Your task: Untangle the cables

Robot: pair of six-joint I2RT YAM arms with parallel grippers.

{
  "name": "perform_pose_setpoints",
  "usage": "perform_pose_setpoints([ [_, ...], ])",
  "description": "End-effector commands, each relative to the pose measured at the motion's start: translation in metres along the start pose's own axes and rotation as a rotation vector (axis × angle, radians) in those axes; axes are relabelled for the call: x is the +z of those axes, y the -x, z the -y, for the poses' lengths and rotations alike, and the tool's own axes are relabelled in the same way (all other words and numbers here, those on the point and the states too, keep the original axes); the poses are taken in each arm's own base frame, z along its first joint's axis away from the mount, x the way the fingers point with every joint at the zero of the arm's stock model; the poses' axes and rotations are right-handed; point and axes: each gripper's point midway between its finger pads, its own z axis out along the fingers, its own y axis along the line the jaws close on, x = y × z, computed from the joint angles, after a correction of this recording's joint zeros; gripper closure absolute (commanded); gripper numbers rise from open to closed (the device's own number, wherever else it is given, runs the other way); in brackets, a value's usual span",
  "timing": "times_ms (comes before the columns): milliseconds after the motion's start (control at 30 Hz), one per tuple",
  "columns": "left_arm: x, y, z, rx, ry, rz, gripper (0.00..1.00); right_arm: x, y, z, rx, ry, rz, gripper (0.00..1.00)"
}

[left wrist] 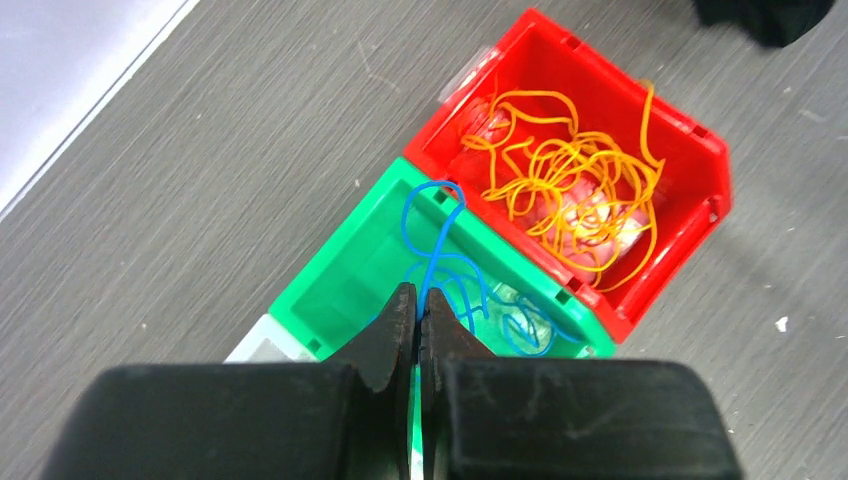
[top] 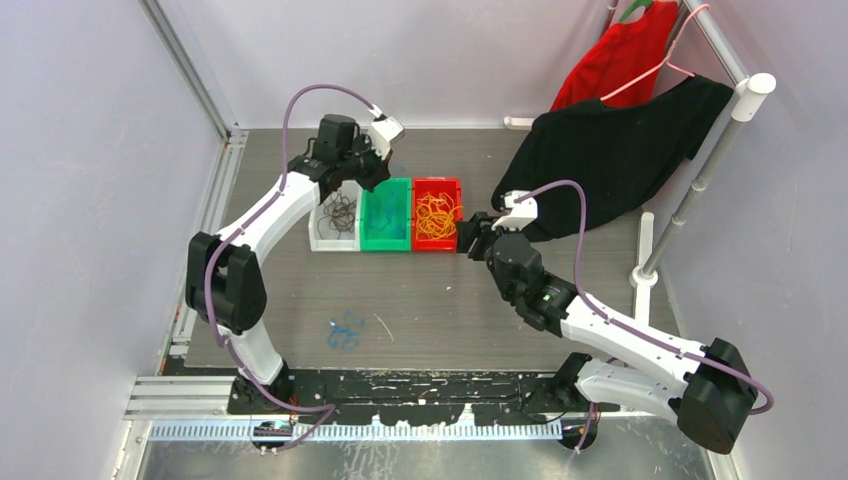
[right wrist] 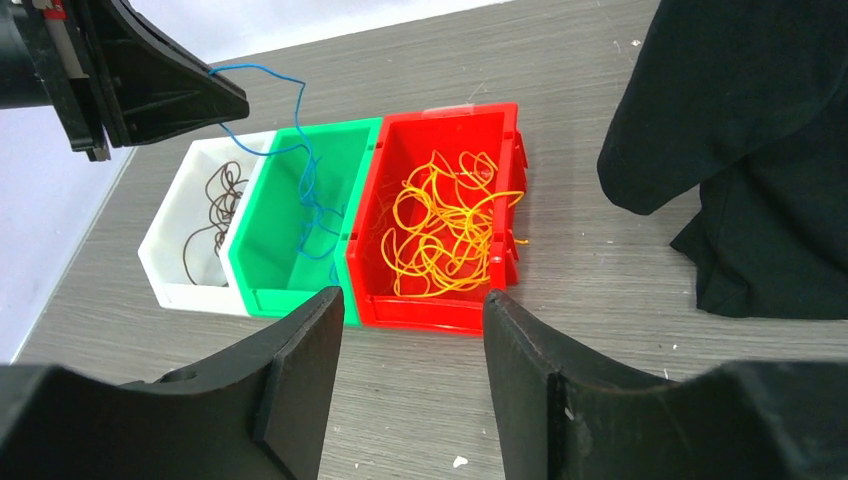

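Note:
My left gripper (left wrist: 420, 298) is shut on a blue cable (left wrist: 440, 235) and holds it above the green bin (left wrist: 335, 275); the strand hangs down into the bin. It also shows in the top view (top: 365, 168) and the right wrist view (right wrist: 235, 100). Orange cables (right wrist: 440, 225) fill the red bin (right wrist: 505, 180). Dark brown cables (right wrist: 215, 215) lie in the white bin (right wrist: 175, 275). More blue cables (top: 343, 332) lie loose on the table near the left arm's base. My right gripper (right wrist: 412, 300) is open and empty, just beside the red bin, right of it in the top view (top: 470, 238).
A black cloth (top: 610, 160) hangs on a pink hanger at the back right, close to my right gripper, with a red garment (top: 620, 55) on a hanger behind it. A white post (top: 700, 170) stands at the right. Walls enclose the table.

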Motion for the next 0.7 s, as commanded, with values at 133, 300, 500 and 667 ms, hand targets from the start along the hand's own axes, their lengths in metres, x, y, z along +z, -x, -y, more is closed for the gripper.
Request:
perform_pose_setpoints([
  [133, 0.017, -0.036, -0.023, 0.196, 0.089, -0.122, 1.0, -0.002, 0.012, 0.001, 0.033, -0.004, 0.038, 0.42],
  [300, 0.033, -0.054, -0.013, 0.225, 0.06, -0.17, 1.0, -0.001, 0.009, 0.001, 0.039, -0.006, 0.031, 0.42],
  [500, 0.052, -0.082, -0.01, 0.27, 0.067, -0.245, 1.0, -0.003, 0.011, 0.004, 0.021, -0.015, 0.036, 0.43],
  [667, 0.065, -0.099, -0.019, 0.292, 0.103, -0.285, 1.0, -0.002, 0.011, 0.003, 0.018, -0.01, 0.033, 0.43],
])
